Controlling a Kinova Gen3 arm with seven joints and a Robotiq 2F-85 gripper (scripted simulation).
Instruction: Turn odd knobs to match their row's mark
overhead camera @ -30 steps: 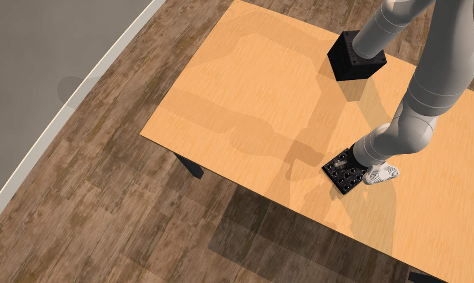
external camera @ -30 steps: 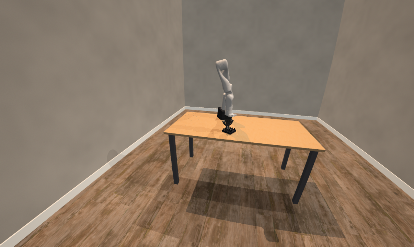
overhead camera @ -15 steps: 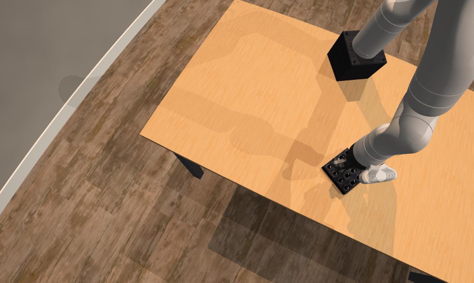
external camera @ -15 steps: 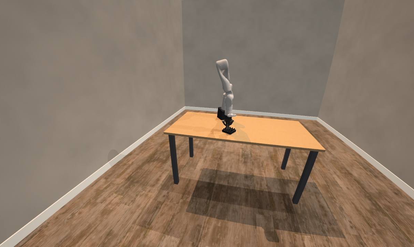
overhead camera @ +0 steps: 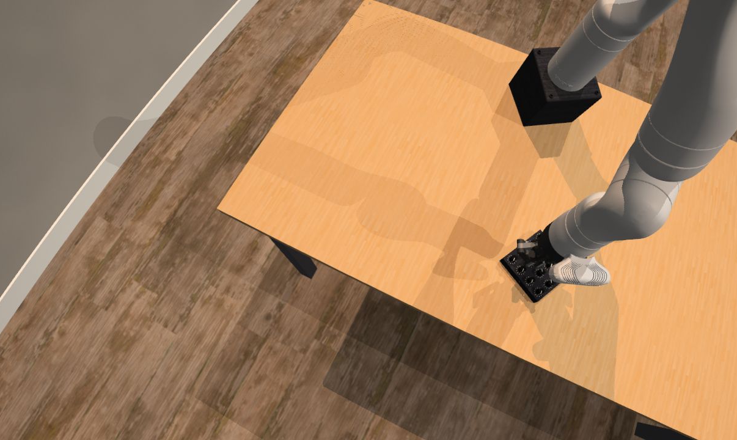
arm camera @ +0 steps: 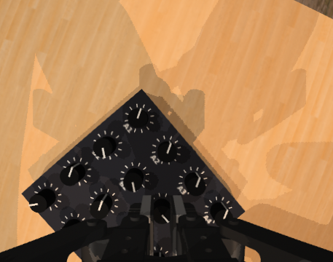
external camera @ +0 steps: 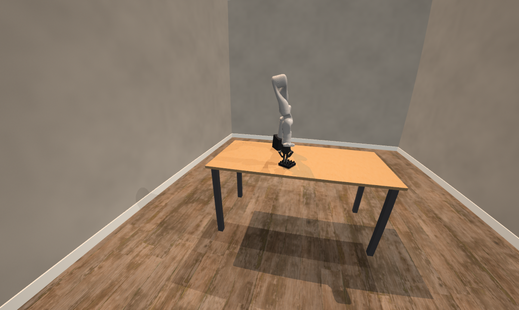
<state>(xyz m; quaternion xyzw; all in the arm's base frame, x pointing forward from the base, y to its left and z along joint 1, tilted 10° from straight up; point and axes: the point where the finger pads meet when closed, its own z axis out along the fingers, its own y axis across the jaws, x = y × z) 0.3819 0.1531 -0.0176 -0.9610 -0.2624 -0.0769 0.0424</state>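
Observation:
The black knob box [overhead camera: 516, 280] [external camera: 287, 166] [arm camera: 137, 146] stands on the table, turned diagonally in the wrist view. My gripper [external camera: 285, 160] [arm camera: 162, 209] is shut on knob B3 [arm camera: 161, 207], whose line points lower right in that view. Knobs B1 [arm camera: 103, 146] and B2 [arm camera: 133, 178] point down there. Knobs A1 [arm camera: 138, 117], A2 [arm camera: 167, 151], A3 [arm camera: 194, 183] and A4 [arm camera: 219, 211] point up, slightly right, as do C1 [arm camera: 72, 174] and C2 [arm camera: 100, 206]. Knob D1 [arm camera: 39, 202] points left. B4 and C3 are hidden by the gripper; D2 is mostly hidden.
The wooden table [overhead camera: 360, 230] [external camera: 338, 165] carries the arm's black base [overhead camera: 551, 104] [external camera: 277, 142] behind the box. The table's front edge is close to the box in the top view. Neighbouring knobs stand close around the fingers.

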